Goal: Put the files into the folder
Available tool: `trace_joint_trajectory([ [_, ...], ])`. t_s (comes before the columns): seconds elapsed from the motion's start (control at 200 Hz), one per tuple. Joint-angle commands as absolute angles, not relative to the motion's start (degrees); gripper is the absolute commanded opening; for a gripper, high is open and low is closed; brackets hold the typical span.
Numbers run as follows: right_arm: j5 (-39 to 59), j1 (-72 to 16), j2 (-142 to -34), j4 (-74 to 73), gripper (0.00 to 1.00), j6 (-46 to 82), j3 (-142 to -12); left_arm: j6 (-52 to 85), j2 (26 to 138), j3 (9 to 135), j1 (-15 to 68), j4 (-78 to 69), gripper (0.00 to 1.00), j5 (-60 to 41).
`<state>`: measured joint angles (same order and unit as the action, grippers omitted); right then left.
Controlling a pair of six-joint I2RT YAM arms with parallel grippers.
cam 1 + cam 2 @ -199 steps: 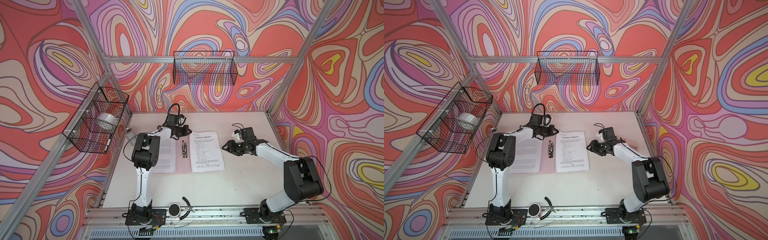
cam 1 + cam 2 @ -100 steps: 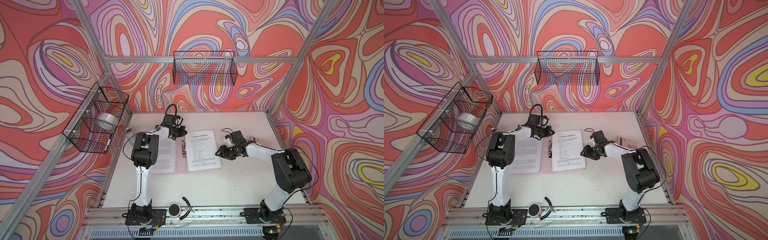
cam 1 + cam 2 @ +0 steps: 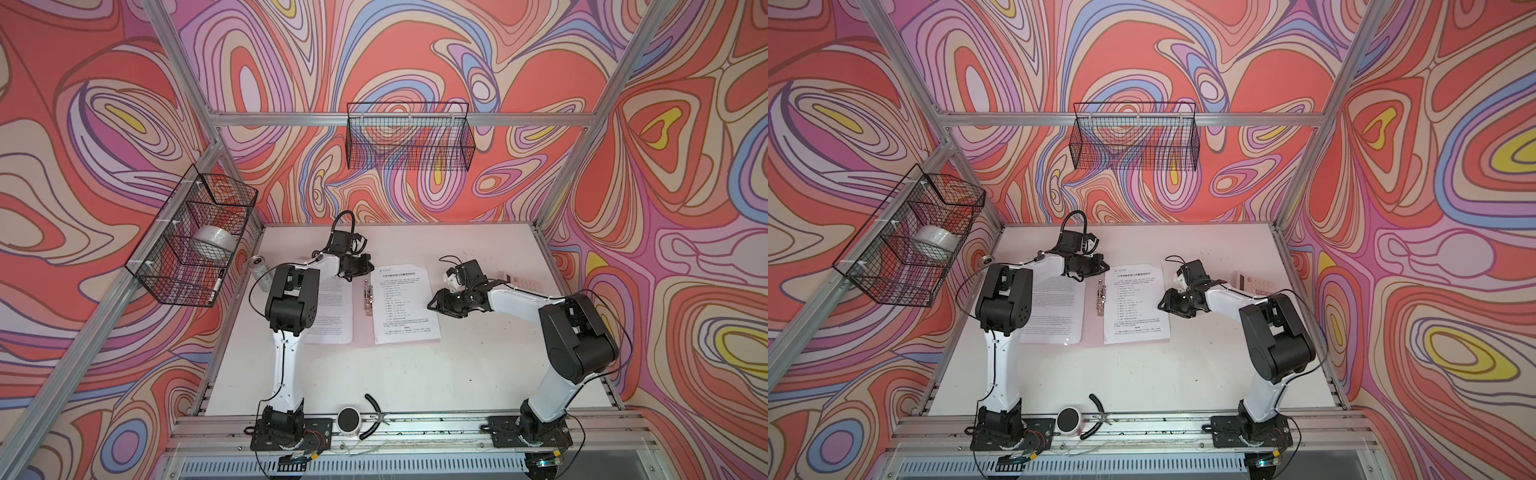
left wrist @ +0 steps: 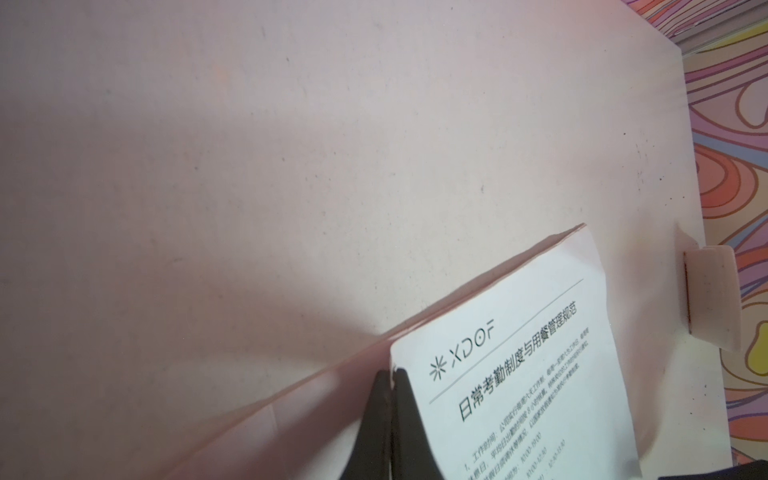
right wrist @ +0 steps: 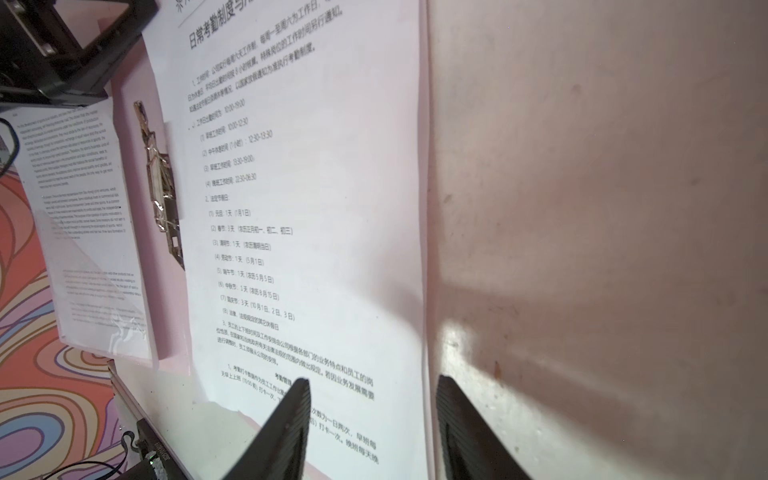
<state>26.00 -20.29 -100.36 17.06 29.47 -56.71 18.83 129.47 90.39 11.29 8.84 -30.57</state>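
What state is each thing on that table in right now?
Folder: open, lying flat.
Headed sheet: lying on folder's right leaf.
Paragraph sheet: lying on left leaf.
Left gripper: shut, tips at headed sheet's corner.
Right gripper: open, straddling that sheet's edge.

White rectangular paper sheet printed in black [image 3: 405, 303]: smooth and matt; pale pink rectangular paper folder [image 3: 362, 330]: matt, with a creased edge. Slim silver metal clip [image 3: 367, 296] at the folder's spine: shiny, with crinkled reflections. White flat table [image 3: 415, 374]: matt, faintly scuffed and speckled.
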Motion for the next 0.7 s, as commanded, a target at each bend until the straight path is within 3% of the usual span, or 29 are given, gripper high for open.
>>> trace_joint_trajectory([
  [0.0, 26.08, -20.95, -101.19, 15.84, 0.51, 30.01, -58.01, 17.0, 128.77, 90.47, 10.72, 11.62, 0.0, -29.86],
  [0.696, 26.87, -21.86, -103.88, 15.12, 0.5, 30.49, -58.54, 15.65, 127.97, 92.37, 10.63, 16.59, 0.0, -30.17],
])
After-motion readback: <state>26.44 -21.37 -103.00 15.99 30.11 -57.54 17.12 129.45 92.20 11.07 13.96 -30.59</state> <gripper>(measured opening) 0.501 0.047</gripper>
